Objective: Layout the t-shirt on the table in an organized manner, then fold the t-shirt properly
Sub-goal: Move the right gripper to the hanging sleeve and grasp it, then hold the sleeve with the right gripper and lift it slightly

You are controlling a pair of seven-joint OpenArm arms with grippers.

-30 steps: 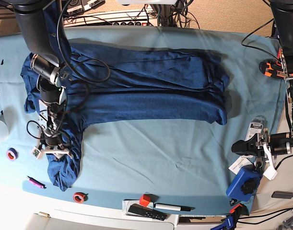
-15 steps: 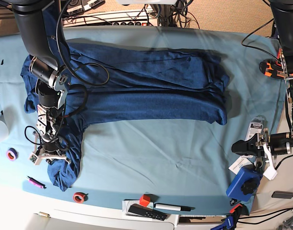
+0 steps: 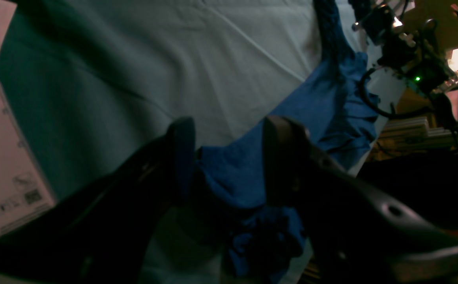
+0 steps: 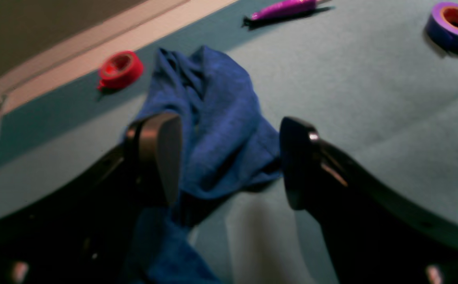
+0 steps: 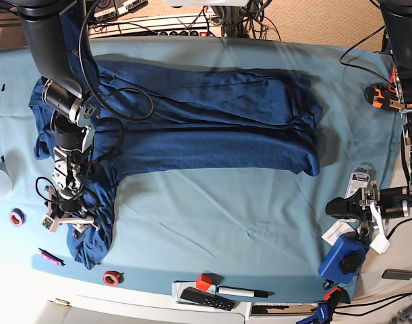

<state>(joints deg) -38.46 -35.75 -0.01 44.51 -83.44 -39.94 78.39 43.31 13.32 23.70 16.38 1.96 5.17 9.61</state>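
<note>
The dark blue t-shirt lies lengthwise across the far half of the teal table, its body doubled into a long band. One sleeve trails toward the front edge at the left. My right gripper is low over that sleeve. In the right wrist view it is open, its jaws either side of the bunched sleeve. My left gripper is at the table's right edge, away from the shirt. In the left wrist view it is open and empty, with the shirt beyond it.
A red tape roll, a purple tape roll and a magenta pen lie near the sleeve. A black remote, a red block and a marker sit at the front edge. A blue device and a white card are by the left gripper.
My right gripper has moved a little toward the front edge along the sleeve and stays open over it. The left arm has not moved.
</note>
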